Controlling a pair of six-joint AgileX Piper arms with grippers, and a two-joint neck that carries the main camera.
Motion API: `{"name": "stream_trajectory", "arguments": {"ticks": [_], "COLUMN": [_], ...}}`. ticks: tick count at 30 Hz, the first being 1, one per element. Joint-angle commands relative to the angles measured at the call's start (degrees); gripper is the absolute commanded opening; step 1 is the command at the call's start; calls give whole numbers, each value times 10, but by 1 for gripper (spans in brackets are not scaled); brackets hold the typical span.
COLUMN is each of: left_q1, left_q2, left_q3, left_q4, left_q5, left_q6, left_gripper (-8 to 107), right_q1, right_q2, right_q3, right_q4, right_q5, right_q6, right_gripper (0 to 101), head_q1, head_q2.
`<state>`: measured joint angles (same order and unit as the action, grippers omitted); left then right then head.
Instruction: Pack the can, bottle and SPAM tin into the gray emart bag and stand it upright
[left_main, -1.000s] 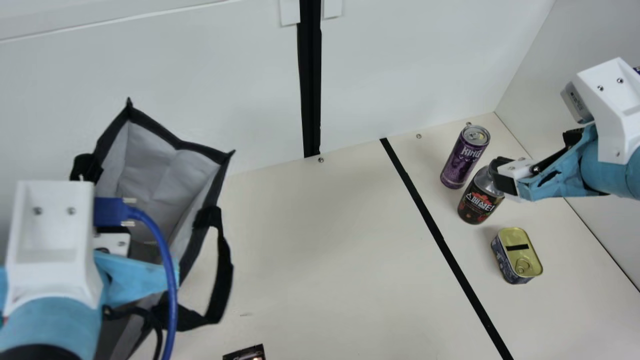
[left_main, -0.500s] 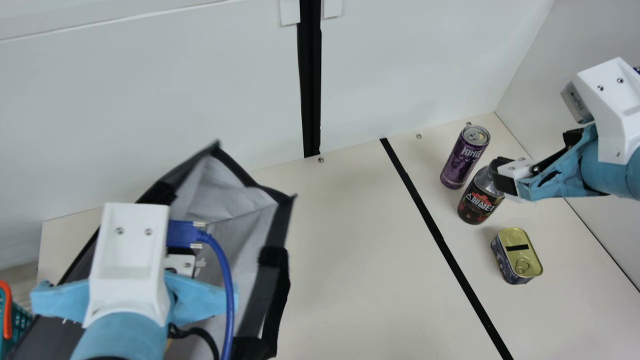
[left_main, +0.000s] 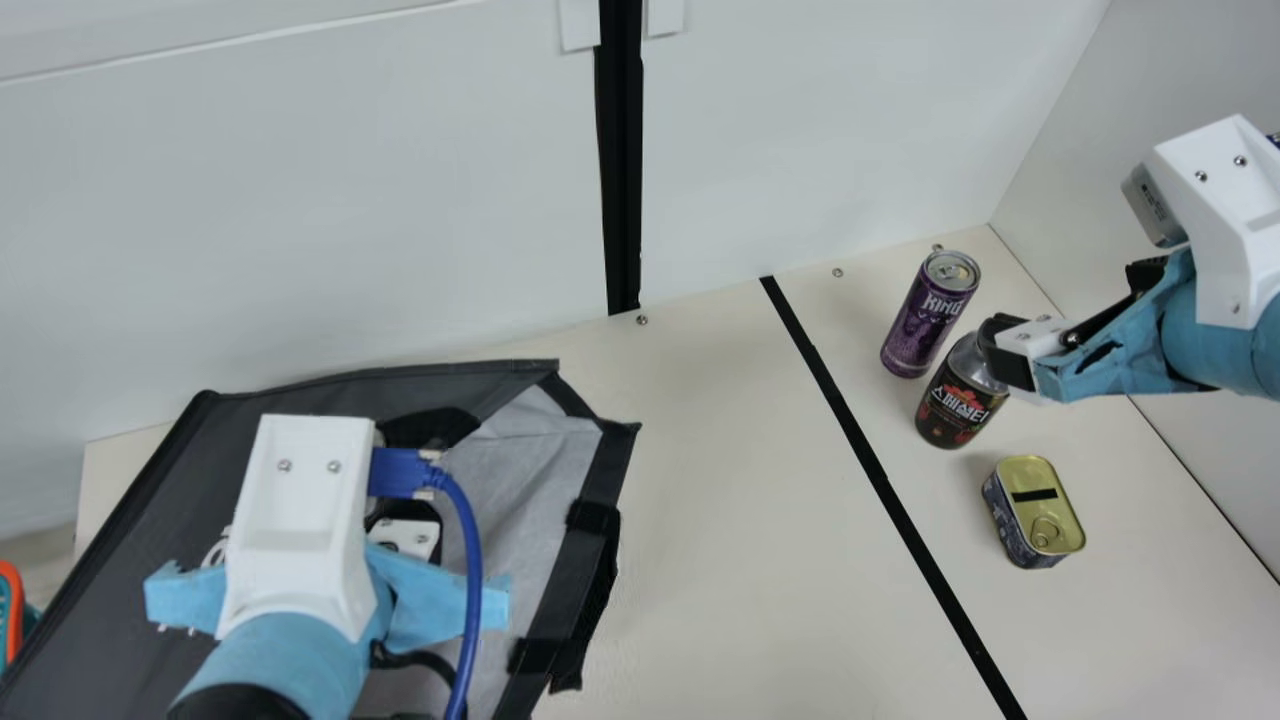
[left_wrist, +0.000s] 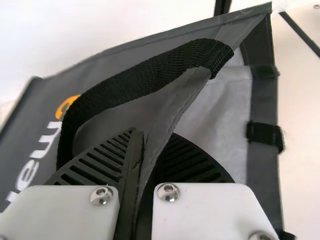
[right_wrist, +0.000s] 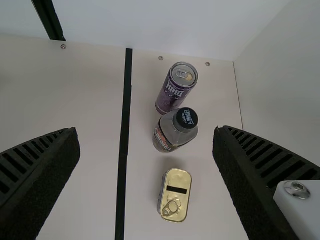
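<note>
Cream table (left_main: 750, 520), main view: at eight o'clock your left gripper (left_main: 405, 537) pinches the gray emart bag (left_main: 115, 570); at three your right gripper (left_main: 1005, 352) hangs spread near the bottle (left_main: 957, 408).

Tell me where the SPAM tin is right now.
In the main view, the SPAM tin stands on the table's right side, right of the black tape line, with the bottle its nearest neighbour.

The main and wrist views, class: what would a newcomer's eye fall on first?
The big gray bag at the main view's lower left, its edge pinched in the left hand. Next, the purple can, dark bottle and gold-topped tin, in a row on the table right of the long black stripe.
</note>
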<state>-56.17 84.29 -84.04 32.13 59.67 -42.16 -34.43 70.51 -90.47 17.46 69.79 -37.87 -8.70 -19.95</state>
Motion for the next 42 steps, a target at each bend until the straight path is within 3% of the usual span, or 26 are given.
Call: {"name": "stream_trajectory", "arguments": {"ticks": [1,23,31,42], "left_q1": [13,160,201,248], "left_q2": [-2,-8,-3,5], "left_q3": [5,85,99,106], "left_q4": [-39,-377,-512,-650], "left_q5": [-18,-167,-188,-186], "left_q6": [8,169,249,349], "left_gripper": [-8,-8,-8,-8], "right_q1": [0,0,0,0], "right_q2": [0,0,0,0], "right_q3": [0,0,0,0], "right_q4": [0,0,0,0], "right_q5": [0,0,0,0], "right_q6": [0,0,0,0], "right_gripper": [95,95,95,95], "head_q1": [-13,-13,-13,-13], "head_q2": [0,0,0,0]}}
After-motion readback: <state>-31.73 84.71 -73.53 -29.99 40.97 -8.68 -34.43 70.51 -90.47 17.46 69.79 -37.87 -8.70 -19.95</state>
